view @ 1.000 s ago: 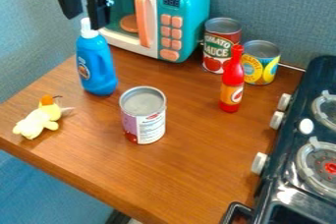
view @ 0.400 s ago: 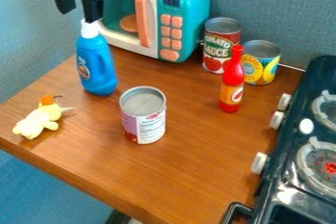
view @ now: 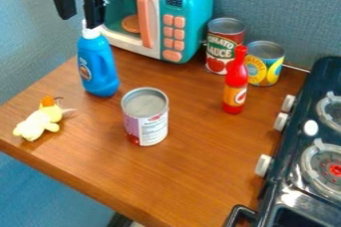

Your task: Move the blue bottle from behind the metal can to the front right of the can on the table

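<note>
One closed can, one plush toy and one red bottle are passed before one blue bottle, stood upright, long axis vertical, white top upward, below the spread-fingered gripper; two rear cans and one microwave are set behind.

Gripper: shifted slightly left overall; raised a little at first, then lowered again over the blue bottle.
Bottle's white top: now partly behind the gripper's right-hand finger, which earlier stood further right.
Microwave window: left part less covered by that finger than at first.
</note>
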Robot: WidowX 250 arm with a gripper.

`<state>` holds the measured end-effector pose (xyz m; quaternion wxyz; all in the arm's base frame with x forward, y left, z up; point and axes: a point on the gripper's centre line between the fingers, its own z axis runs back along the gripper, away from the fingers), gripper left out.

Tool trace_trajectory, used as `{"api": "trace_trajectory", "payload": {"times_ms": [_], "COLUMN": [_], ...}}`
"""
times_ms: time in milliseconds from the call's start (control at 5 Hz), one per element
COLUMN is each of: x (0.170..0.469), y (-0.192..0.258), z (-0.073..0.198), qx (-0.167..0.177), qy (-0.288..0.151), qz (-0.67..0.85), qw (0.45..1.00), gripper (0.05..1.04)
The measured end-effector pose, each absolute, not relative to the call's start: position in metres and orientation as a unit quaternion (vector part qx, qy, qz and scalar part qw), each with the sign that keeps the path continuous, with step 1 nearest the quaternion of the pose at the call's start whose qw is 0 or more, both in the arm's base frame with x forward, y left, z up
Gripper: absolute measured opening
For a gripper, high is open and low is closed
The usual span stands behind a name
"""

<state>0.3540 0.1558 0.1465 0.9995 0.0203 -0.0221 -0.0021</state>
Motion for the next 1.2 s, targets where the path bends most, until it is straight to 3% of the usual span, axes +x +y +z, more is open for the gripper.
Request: {"api": "trace_trajectory", "payload": {"times_ms": [400, 800, 1200], "x": [0.359, 0.361, 0.359], "y": [0.162, 0.162, 0.152], "z": [0.135, 0.136, 0.136], "qx": [0.029, 0.026, -0.010], "qy": [-0.005, -0.012, -0.005], "qz": [0.007, 0.009, 0.001], "qw": [1.000, 1.000, 1.000], "gripper": [0.962, 0.422, 0.399]}}
